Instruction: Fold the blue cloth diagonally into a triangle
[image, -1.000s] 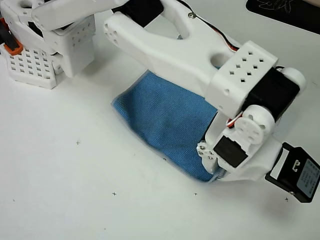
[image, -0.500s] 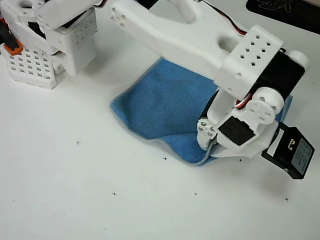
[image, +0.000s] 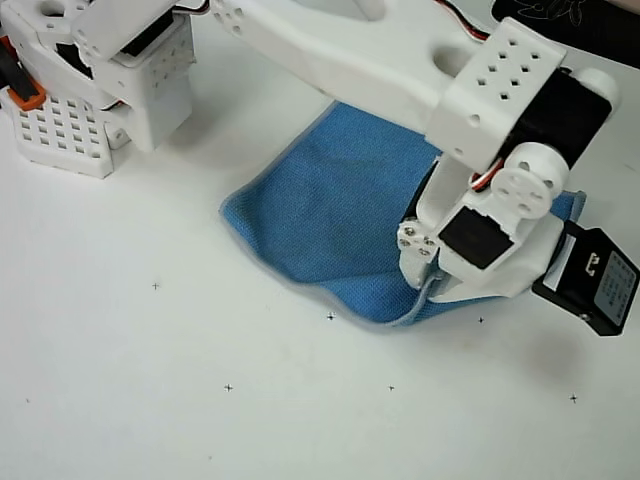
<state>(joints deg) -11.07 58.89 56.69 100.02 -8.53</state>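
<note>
Overhead view. The medium-blue textured microfibre cloth (image: 330, 215) with pale grey stitched edging lies on the white surface (image: 200, 400), right of centre, partly under the white printed arm (image: 380, 70). It is not flat: a layer is doubled over the lower layer, and the near edge curls up in a ridge toward the hand (image: 428, 285). The hand sits low over the cloth's lower right part, and a strip of pale edging rises into it from the ridge. In my judgement it holds the cloth by an edge or corner so as to carry that part across the rest; the grip is inferred from the lifted edging, and the fingers are shut.

Condition of the cloth: the left corner is rounded and slightly puckered, the weave is even, and a small piece of blue shows beyond the arm at the right. No tag can be made out. The fold appears to be partway, no clean triangle yet.
</note>
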